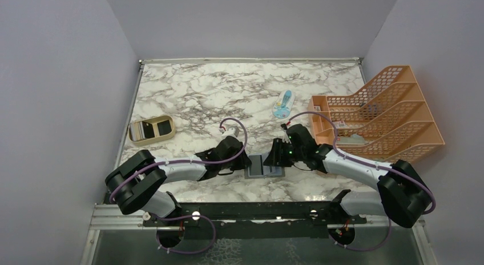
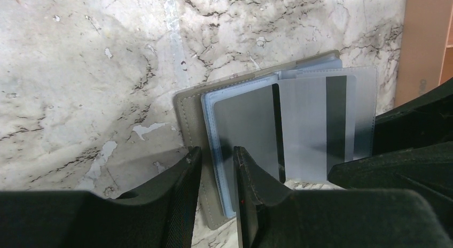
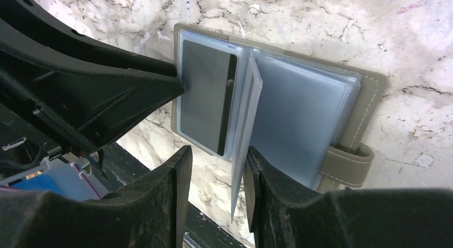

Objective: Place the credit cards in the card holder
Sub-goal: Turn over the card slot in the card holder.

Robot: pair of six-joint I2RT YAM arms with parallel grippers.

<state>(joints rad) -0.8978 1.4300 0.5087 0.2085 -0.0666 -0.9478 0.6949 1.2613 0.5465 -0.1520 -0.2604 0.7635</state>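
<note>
On the veined marble table (image 1: 200, 88), the left gripper (image 2: 217, 157) rests its tips at the left edge of the open card holder (image 3: 372, 93), fingers a slit apart, with that edge between them. The right gripper (image 3: 218, 157), partly open, has a pale sleeve page upright over the holder's fold; pinched or leaning, I cannot tell. Turn it over and lay it flat.

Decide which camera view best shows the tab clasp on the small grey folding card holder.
Right wrist view: the stitched grey tab clasp juts from the open grey folding card holder, close and clear. The left wrist view shows pockets but no clasp; the top external view shows the holder too small to tell.
</note>
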